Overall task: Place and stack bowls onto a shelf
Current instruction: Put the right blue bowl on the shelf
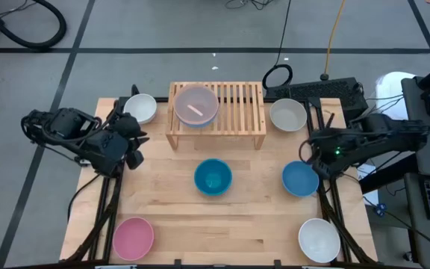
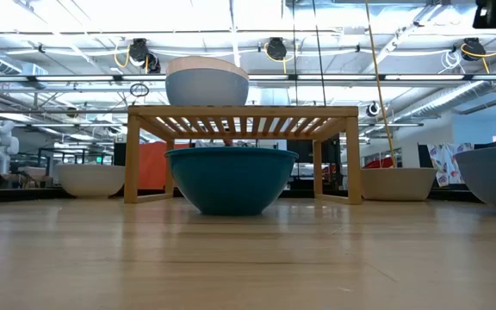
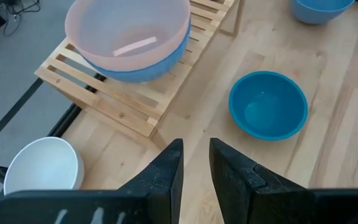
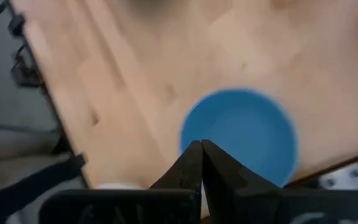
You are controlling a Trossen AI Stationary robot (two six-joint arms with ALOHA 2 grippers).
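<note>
Light butcher-block tabletop [image 1: 252,224], pale planks running side to side, set on a grey floor crossed by dark tape lines. At the far edge stands the slatted wooden shelf [image 1: 237,112], and on its left half sits a translucent peach bowl [image 1: 195,103] nested in a light blue bowl [image 3: 143,70]. A teal-blue bowl [image 1: 213,177] rests on the table in front of the shelf, centre stage. White bowl [image 1: 140,108] left of the shelf, another white bowl [image 1: 288,114] to its right, a blue bowl [image 1: 300,178] near the right edge, a pink bowl [image 1: 134,237] at the near left corner, a third white bowl [image 1: 319,239] near right. The left gripper [image 3: 195,163] hovers by the left edge, fingers slightly parted, holding nothing. The right gripper [image 4: 201,149] hangs over the blue bowl's rim, fingers pinched together, empty. From table level, a hall with ceiling trusses and strip lights lies beyond.
</note>
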